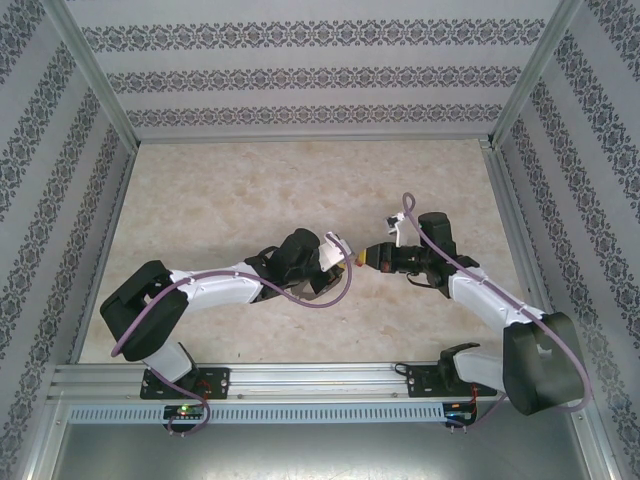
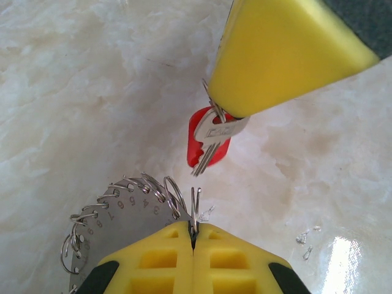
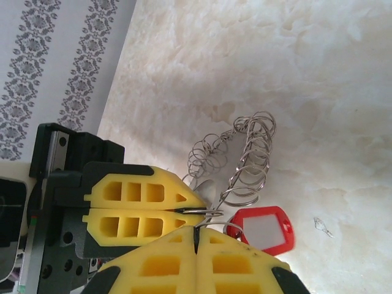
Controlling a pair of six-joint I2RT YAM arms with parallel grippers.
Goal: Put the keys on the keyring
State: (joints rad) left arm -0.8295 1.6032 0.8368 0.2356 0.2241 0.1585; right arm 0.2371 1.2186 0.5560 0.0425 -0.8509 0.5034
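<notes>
**Item 1, left gripper** [image 2: 193, 233]: jaws pressed fully together, pinching 1 of the small split rings [image 2: 195, 205] at the rim of the keyring.

**Item 2, keyring** [image 2: 113, 214]: grey hoop stamped with numerals and fringed with the silvery split rings. It sits at the left fingertips and curves off to their left in the left wrist view.

**Item 3, right gripper** [image 3: 196, 237]: jaws closed tight, clamped on the thin metal ring that carries the key and red tag.

**Item 4, key** [image 2: 207, 150]: silvery metal head, short silvery blade, with a separate red plastic tag beside it. It hangs from the right fingertips, just beside the pinched ring, with a small gap visible in the left wrist view.

**Item 5, table** [image 1: 250, 190]: marbled beige. The 2 grippers meet tip to tip near its centre.

**Item 6, loose silvery bits** [image 2: 304, 237]: lying on the table, apart from the keyring.
</notes>
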